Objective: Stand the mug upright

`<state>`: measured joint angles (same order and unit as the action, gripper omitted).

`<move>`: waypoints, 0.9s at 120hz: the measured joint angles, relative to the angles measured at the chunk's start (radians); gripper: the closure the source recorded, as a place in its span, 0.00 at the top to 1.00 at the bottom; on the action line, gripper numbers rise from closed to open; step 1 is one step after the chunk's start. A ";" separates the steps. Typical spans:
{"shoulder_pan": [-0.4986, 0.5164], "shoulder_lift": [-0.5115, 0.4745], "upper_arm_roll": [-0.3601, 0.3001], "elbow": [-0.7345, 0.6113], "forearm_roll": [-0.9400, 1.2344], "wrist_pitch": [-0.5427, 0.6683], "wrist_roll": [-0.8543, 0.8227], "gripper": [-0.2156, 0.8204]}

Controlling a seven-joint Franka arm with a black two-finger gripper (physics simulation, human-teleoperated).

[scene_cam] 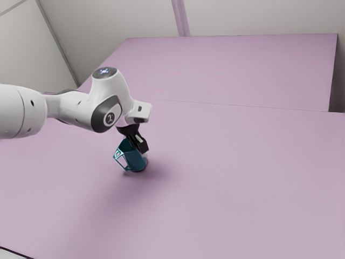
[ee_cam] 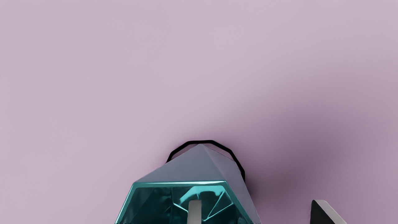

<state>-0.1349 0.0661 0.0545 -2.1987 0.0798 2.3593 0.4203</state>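
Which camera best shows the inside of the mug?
The wrist view: it looks into the mug, though one finger stands in the way and the bottom edge crops it. The exterior view shows mainly the mug's side, with the gripper partly over its mouth.

Exterior view: your arm (scene_cam: 70, 110) cut off by left edge; table (scene_cam: 242, 189) by frame edges; pale corner patch (scene_cam: 9, 254) cropped, too little for you to identify. Gripper (scene_cam: 140, 144) hides part of mug (scene_cam: 138, 162). Wrist view: bottom edge crops mug and fingers (ee_cam: 195, 213); one finger masks strip of mug's interior; mug wall hides part of black ring (ee_cam: 200, 142).
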 joint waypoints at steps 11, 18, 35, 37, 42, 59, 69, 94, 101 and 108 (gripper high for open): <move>0.002 -0.015 -0.004 0.003 0.000 -0.004 0.001 0.54; 0.002 -0.028 -0.006 0.004 -0.001 -0.009 0.001 0.55; 0.006 -0.050 -0.014 0.026 -0.001 -0.036 0.001 0.57; 0.007 -0.051 -0.016 0.033 -0.001 -0.041 0.000 0.57; 0.008 -0.053 -0.019 0.051 -0.002 -0.055 -0.001 0.58; 0.004 -0.043 -0.021 0.177 -0.004 -0.144 -0.009 0.65; 0.003 -0.027 -0.020 0.278 -0.012 -0.225 -0.020 0.69; 0.073 0.037 -0.009 0.537 -0.044 -0.490 -0.087 0.75; 0.106 0.053 -0.008 0.586 -0.058 -0.554 -0.109 0.76; 0.119 0.062 -0.010 0.627 -0.070 -0.606 -0.131 0.77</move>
<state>-0.0155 0.1282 0.0450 -1.5721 0.0094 1.7533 0.2893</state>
